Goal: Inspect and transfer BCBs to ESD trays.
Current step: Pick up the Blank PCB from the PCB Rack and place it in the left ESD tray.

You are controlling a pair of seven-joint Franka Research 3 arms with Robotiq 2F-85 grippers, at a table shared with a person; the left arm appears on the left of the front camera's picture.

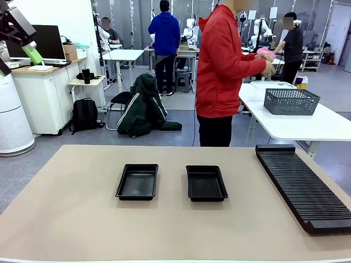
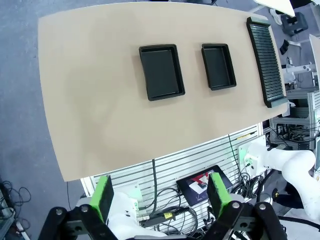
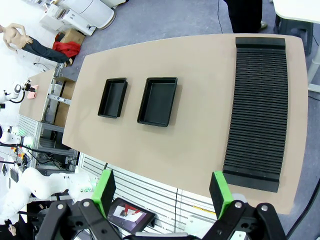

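L gripper [image 2: 161, 196]: green pads [image 2: 104, 197] spread wide, nothing btwn them. It hangs high above the near edge of the table [image 2: 90, 90], looking down on it. In the front view it sits up in the top-left corner [image 1: 24, 46], well clear of the work area.

R gripper [image 3: 162, 191]: same story, pads [image 3: 220, 192] wide apart, nothing pinched, also high over the robot's side of the table.

Further out, the two ESD trays lie side by side mid-table, apart from each other, long sides parallel: L tray [image 1: 137, 181] [image 2: 161, 72] [image 3: 113, 97] and R tray [image 1: 206, 183] [image 2: 218, 66] [image 3: 158, 101]. Both floors are bare; no BCB in either.

To the robot's right, well apart from the trays, lies a long black slotted rack [image 1: 304, 186] [image 2: 266, 62] [image 3: 257, 107]. Its slots look unfilled as far as these views tell.

At the far side stands a person in a red jacket [image 1: 222, 66], turned sideways, hands [image 1: 267, 63] raised and busy w/ sth too small to make out.

Progress, as a judgement: at the very start. Nothing inspected, nothing transferred, trays set out and waiting. All of the job is left: a board must reach a gripper, likely via the person, get checked, then go into a tray, for both trays.
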